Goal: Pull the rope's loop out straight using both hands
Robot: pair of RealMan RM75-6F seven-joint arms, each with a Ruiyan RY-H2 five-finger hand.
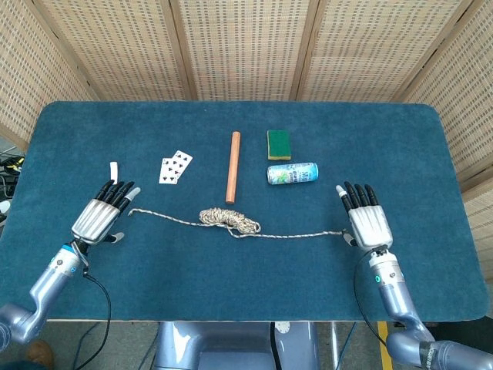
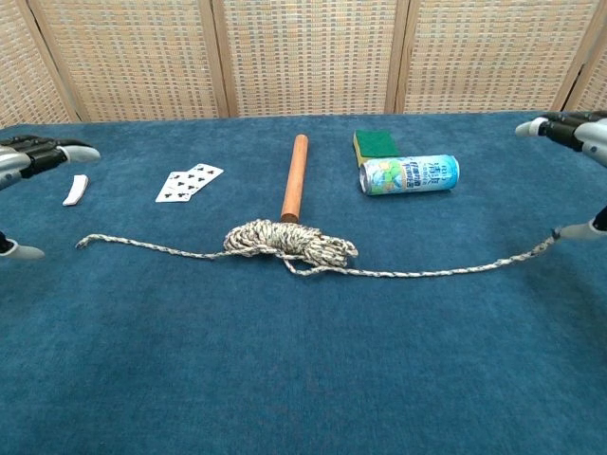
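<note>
1. The rope [image 1: 231, 220] lies slack on the blue table [image 1: 246, 270], its middle bunched in a tangled coil just in front of the near end of the wooden dowel [image 1: 232, 166].
2. From that coil one strand runs left across the cloth to a free end near the left hand [image 1: 98, 217]; in the chest view that end lies on the table with bare blue cloth between it and the fingers.
3. The other strand snakes right in a shallow curve, and its tip reaches the thumb side of the right hand [image 1: 366, 222]. Whether it touches the thumb, I cannot tell.
4. Left hand: palm down, fingers stretched forward and fanned apart, thumb out to the side, nothing in its grasp.
5. Right hand: same picture, flat over the table, dark fingers spread wide and pointing away from the robot, holding nothing.
6. In the chest view only the fingertips of each hand show at the frame edges, so the head view tells the story here.
7. Beyond the rope, a fan of playing cards [image 1: 175, 166] lies left of the dowel, and a small white piece [image 1: 114, 171] lies further left, just ahead of the left fingers.
8. To the right of the dowel, a green sponge [image 1: 279, 143] sits flat, and a drink can [image 1: 292, 173] lies on its side just in front of it.
</note>
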